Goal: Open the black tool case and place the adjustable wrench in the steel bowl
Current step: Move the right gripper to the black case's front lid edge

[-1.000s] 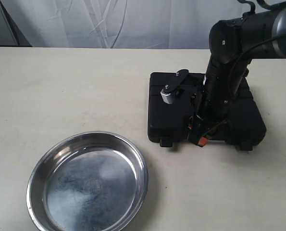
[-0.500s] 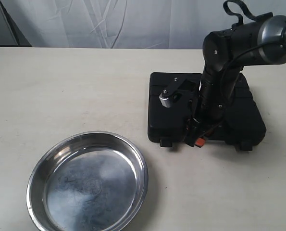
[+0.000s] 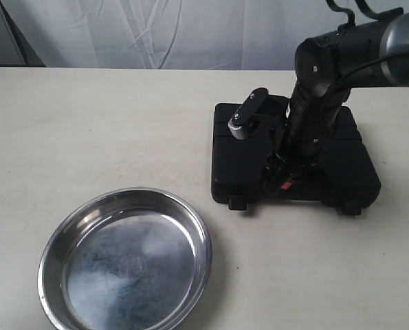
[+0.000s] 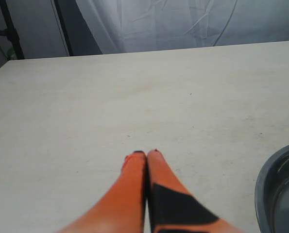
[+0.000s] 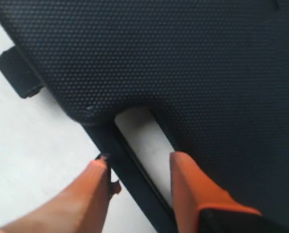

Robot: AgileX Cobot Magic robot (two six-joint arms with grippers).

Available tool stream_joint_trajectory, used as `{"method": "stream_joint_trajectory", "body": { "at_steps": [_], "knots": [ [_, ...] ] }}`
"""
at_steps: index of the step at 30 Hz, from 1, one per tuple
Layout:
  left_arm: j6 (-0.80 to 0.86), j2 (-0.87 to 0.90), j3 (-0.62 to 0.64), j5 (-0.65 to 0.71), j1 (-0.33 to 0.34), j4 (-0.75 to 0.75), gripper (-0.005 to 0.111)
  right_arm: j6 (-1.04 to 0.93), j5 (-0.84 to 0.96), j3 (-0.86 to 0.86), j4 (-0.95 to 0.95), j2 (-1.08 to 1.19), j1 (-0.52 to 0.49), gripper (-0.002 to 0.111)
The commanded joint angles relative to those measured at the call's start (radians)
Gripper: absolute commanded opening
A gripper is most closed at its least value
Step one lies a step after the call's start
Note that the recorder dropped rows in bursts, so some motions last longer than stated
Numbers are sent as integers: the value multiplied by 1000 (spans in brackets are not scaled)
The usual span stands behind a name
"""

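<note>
Right wrist view: the case [image 5: 183, 58] lies shut, and the right gripper [image 5: 142, 160] is spread astride its handle bar [image 5: 134, 187], one finger in the slot [image 5: 144, 128], the other outside; whether either touches the bar I cannot tell. In the exterior view the case sits right of centre on the table [image 3: 108, 124], well apart from the bowl [image 3: 122, 261] at front left. No wrench shows; it is probably inside. The two latches [image 3: 237, 203] at the front edge should be freed first, else a pull would likely lift the whole case. Then catch only the lid's lip and swing it up about the far edge. The left gripper [image 4: 145, 153], fingers pressed together over bare table, could pin the base
</note>
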Motion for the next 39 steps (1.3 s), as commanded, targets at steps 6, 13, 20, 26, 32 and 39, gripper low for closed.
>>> {"method": "stream_joint_trajectory", "body": {
  "at_steps": [6, 13, 20, 26, 32, 39],
  "knots": [
    [-1, 6, -5, -15, -4, 3, 0, -6, 17, 1, -5, 57, -1, 54],
    [-1, 6, -5, -15, -4, 3, 0, -6, 12, 1, -3, 83, -1, 29],
    [-1, 6, -5, -15, -4, 3, 0, -6, 38, 1, -4, 138, -1, 27],
    [-1, 6, -5, -15, -4, 3, 0, -6, 48, 1, 16, 138, -1, 0],
    [-1, 6, -5, -15, -4, 3, 0, -6, 73, 1, 45, 95, -1, -1],
    [-1, 6, -5, -15, -4, 3, 0, -6, 73, 1, 47, -24, -1, -1]
  ]
}}
